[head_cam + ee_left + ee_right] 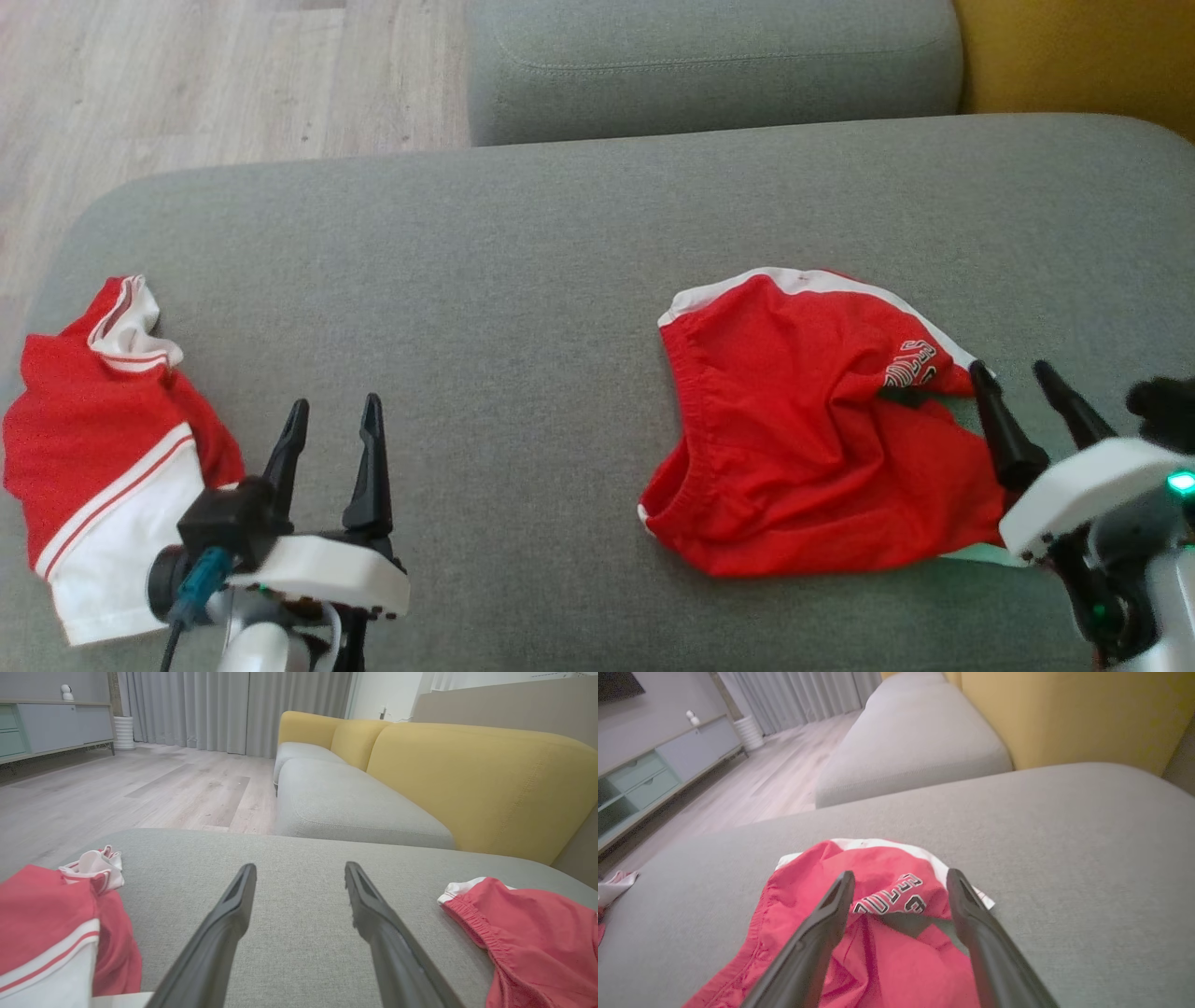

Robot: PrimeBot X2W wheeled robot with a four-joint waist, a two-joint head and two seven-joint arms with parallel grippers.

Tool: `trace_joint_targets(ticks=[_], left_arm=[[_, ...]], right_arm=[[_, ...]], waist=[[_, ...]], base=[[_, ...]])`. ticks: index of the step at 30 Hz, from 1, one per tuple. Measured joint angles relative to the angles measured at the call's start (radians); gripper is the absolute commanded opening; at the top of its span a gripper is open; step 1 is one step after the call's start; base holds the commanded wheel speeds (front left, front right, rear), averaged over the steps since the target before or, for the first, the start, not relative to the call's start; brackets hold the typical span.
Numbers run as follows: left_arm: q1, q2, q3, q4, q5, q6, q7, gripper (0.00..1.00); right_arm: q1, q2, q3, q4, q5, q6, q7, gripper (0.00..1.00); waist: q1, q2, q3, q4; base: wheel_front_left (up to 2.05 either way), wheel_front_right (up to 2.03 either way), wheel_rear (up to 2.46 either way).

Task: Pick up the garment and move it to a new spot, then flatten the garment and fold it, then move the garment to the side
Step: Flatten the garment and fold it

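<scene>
Standing beside the sofa, I'd put this at the very first step: nothing has been picked up yet. The red shorts (pixel 794 439) lie crumpled on the grey sofa seat (pixel 523 261), right of its middle, with the white-trimmed edge towards the far side and the elastic waistband turned left. The right end effector (pixel 1008 366) sits at the near right, its two dark fingers spread, with the tips at the shorts' right edge just beside the black-and-white lettering (pixel 910 366). In its wrist view the fingers straddle that lettering with cloth between them, though I cannot tell whether they touch the fabric. Nothing is pinched. The left end effector (pixel 335 401) is likewise spread and empty over bare cushion at the near left. It is well apart from the shorts and just right of a second red-and-white garment (pixel 84 420) bunched at the seat's left end. The right forearm comes in low from the near right corner, angled left, while the left fingers point almost straight towards the far side. To my eye the next move calls for the left fingers to swing right towards the shorts' waistband side and close on a good bite of cloth. Thin fabric like this would likely slip if only one layer is caught. Then it should lift clear before carrying the shorts to a fresh patch of cushion.
</scene>
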Motion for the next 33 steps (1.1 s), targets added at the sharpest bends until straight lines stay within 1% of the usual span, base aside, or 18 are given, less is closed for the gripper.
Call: trace_joint_targets(ticks=[2, 5, 7, 11, 13, 15, 16, 18, 19, 22, 24, 26, 27, 28, 30, 33], left_arm=[[0.0, 0.0, 0.005, 0.001, 0.001, -0.013, 0.0, 1.0], [0.0, 0.0, -0.002, 0.002, 0.001, -0.053, 0.0, 1.0], [0.0, 0.001, -0.004, 0.005, 0.001, -0.062, 0.0, 1.0], [-0.002, 0.002, -0.008, 0.018, 0.001, -0.075, 0.0, 1.0], [-0.007, 0.002, -0.018, 0.041, -0.008, -0.09, 0.002, 1.0], [-0.031, 0.002, -0.047, 0.063, -0.041, -0.108, 0.044, 1.0], [-0.031, 0.002, -0.047, 0.063, -0.041, -0.108, 0.044, 1.0], [-0.083, 0.002, -0.083, 0.085, -0.087, -0.123, 0.12, 1.0], [-0.121, 0.002, -0.103, 0.099, -0.119, -0.128, 0.178, 1.0], [-0.262, 0.003, -0.159, 0.16, -0.229, -0.132, 0.376, 1.0], [-0.365, 0.021, -0.218, 0.205, -0.277, -0.132, 0.507, 1.0], [-0.458, 0.03, -0.256, 0.26, -0.36, -0.132, 0.632, 1.0], [-0.5, 0.042, -0.284, 0.289, -0.385, -0.132, 0.686, 1.0], [-0.534, 0.051, -0.301, 0.317, -0.402, -0.132, 0.727, 1.0], [-0.591, 0.061, -0.306, 0.379, -0.462, -0.132, 0.801, 1.0], [-0.658, 0.074, -0.329, 0.465, -0.513, -0.132, 0.878, 1.0]], right_arm=[[0.017, 0.027, -0.026, -0.002, -0.036, 0.0, -0.075, 1.0], [0.039, 0.064, -0.051, 0.016, -0.075, 0.0, -0.173, 1.0], [0.047, 0.089, -0.052, 0.03, -0.088, 0.0, -0.223, 1.0], [0.048, 0.101, -0.043, 0.067, -0.099, 0.0, -0.267, 1.0], [0.047, 0.101, -0.043, 0.079, -0.098, 0.0, -0.277, 1.0], [0.046, 0.1, -0.044, 0.087, -0.098, 0.0, -0.287, 1.0], [0.046, 0.1, -0.044, 0.087, -0.098, 0.0, -0.287, 1.0], [0.039, 0.099, -0.044, 0.094, -0.098, 0.0, -0.291, 1.0], [0.03, 0.098, -0.044, 0.095, -0.098, 0.0, -0.292, 1.0], [-0.003, 0.095, -0.041, 0.097, -0.098, 0.0, -0.298, 1.0], [-0.025, 0.094, -0.032, 0.099, -0.098, 0.0, -0.299, 1.0], [-0.045, 0.094, -0.014, 0.102, -0.095, 0.0, -0.301, 1.0], [-0.056, 0.095, -0.004, 0.106, -0.088, 0.0, -0.306, 1.0], [-0.065, 0.095, 0.004, 0.109, -0.084, 0.0, -0.309, 1.0], [-0.087, 0.096, 0.022, 0.116, -0.072, 0.0, -0.321, 1.0], [-0.12, 0.099, 0.042, 0.134, -0.054, 0.0, -0.337, 1.0]], waist=[[0.0, 0.0, 0.0, -0.004], [0.0, 0.0, 0.002, -0.01], [0.0, 0.0, 0.005, -0.015], [0.0, 0.0, 0.008, -0.027], [0.0, 0.0, 0.008, -0.033], [0.0, 0.0, 0.01, -0.036], [0.0, 0.0, 0.01, -0.036], [0.0, 0.0, 0.014, -0.038], [0.0, 0.0, 0.017, -0.039], [0.0, 0.0, 0.029, -0.05], [0.0, 0.0, 0.04, -0.064], [0.0, 0.0, 0.054, -0.084], [0.0, 0.0, 0.062, -0.097], [0.0, 0.0, 0.07, -0.11], [0.0, 0.0, 0.09, -0.139], [0.0, 0.0, 0.121, -0.187]], base=[[0.0, 0.0, 0.0], [0.0, 0.0, 0.0], [0.0, 0.0, 0.0], [0.0, 0.0, 0.0], [0.0, 0.0, 0.0], [0.0, 0.0, 0.0], [0.0, 0.0, 0.0], [0.0, 0.0, 0.0], [0.0, 0.0, 0.0], [0.0, 0.0, 0.0], [0.0, 0.0, 0.0], [0.0, 0.0, 0.0], [0.0, 0.0, 0.0], [0.0, 0.0, 0.0], [0.0, 0.0, 0.0], [0.0, 0.0, 0.0]])
